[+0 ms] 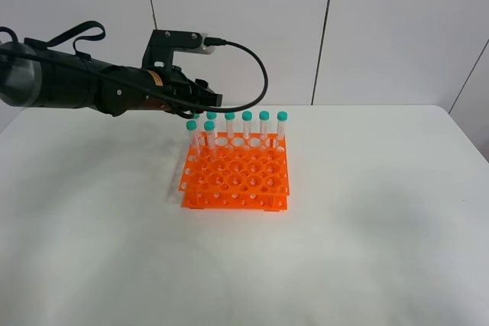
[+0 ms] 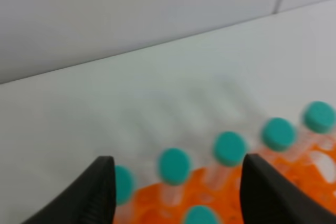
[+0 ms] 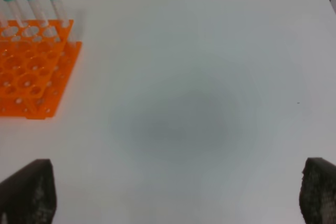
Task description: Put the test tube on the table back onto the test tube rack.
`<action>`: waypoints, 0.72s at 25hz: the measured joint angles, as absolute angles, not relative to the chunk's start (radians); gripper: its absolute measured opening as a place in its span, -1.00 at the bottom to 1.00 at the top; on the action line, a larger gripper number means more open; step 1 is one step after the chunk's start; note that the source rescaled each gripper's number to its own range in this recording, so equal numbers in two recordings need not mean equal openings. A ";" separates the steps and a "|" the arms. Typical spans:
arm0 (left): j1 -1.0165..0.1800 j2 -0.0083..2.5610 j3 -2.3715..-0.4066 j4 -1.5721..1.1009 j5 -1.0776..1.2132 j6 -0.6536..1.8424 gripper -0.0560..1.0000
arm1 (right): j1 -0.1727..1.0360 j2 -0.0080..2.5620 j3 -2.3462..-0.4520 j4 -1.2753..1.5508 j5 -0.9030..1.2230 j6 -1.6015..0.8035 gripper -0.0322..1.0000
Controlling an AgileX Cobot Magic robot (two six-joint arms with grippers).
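Observation:
The orange test tube rack (image 1: pixel 237 177) stands mid-table on the white table (image 1: pixel 382 227). Several teal-capped test tubes (image 1: pixel 247 124) stand upright along its back row, and two more (image 1: pixel 200 133) stand just in front at the back left. No tube lies on the table in any view. My left gripper (image 1: pixel 200 104) hovers just above the back-left tubes, open and empty; in the left wrist view (image 2: pixel 178 160) the caps (image 2: pixel 174 165) show between its fingers (image 2: pixel 102 187). My right gripper (image 3: pixel 176 166) is open, empty and far from the rack (image 3: pixel 31 72).
A white tiled wall (image 1: pixel 321 28) rises behind the table. A black cable (image 1: pixel 256 74) loops from the left wrist above the rack's back row. Bare tabletop (image 3: pixel 210 103) lies to the right of the rack and in front of it.

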State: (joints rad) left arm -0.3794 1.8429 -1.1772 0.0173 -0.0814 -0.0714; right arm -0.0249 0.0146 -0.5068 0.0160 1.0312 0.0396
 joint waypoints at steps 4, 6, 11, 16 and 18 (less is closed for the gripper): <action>-0.318 1.817 -1.177 0.017 -0.009 -0.071 -0.03 | -0.025 0.015 -0.507 0.016 1.031 0.040 1.00; -0.284 1.800 -1.177 0.017 0.026 -0.070 -0.03 | -0.025 0.015 -0.507 0.016 1.031 0.040 1.00; -0.177 1.760 -1.147 0.017 0.080 -0.070 -0.03 | -0.025 0.015 -0.507 0.017 1.031 0.040 1.00; -0.075 1.707 -1.060 0.017 0.091 -0.070 -0.03 | -0.025 0.015 -0.507 0.017 1.031 0.040 1.00; -0.057 1.690 -1.024 0.018 0.088 -0.070 -0.03 | -0.025 0.015 -0.507 0.017 1.031 0.040 1.00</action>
